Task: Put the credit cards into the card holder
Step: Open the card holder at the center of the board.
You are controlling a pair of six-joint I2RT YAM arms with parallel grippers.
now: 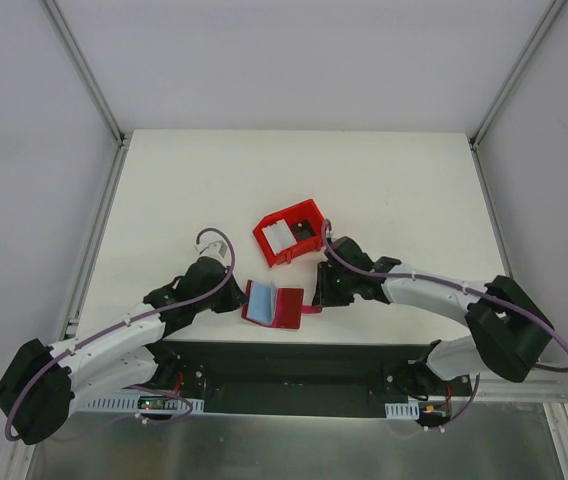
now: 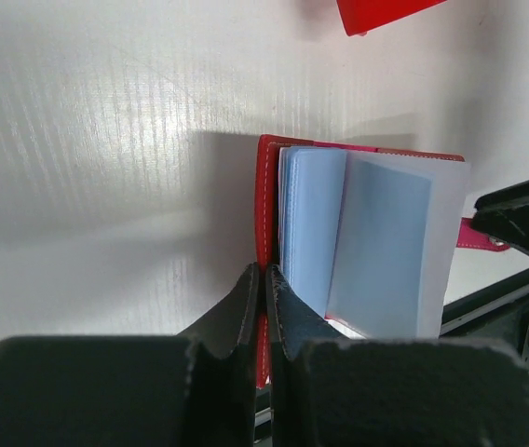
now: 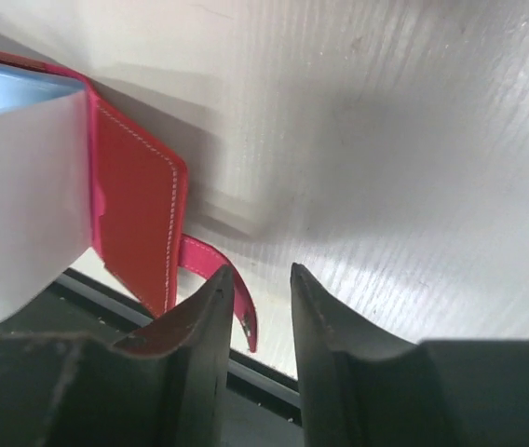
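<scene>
Left gripper (image 2: 263, 279) pinches the card holder (image 2: 358, 233) open. Right gripper (image 3: 261, 277) is open, empty. Next it likely needs a credit card (image 1: 278, 237) from the red bin (image 1: 309, 212) mid-frame.

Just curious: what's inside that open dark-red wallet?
Pale blue card sleeves fill the wallet. Whether any card sits in them is hidden; the left claw pinches and covers its near edge.

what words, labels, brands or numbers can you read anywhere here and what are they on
No text can be read in any view.
card holder: plain red cover and blank pale blue sleeves, no print showing.
red bin: no label showing.
circuit boards at the arm bases: any markings are too small to read.
</scene>
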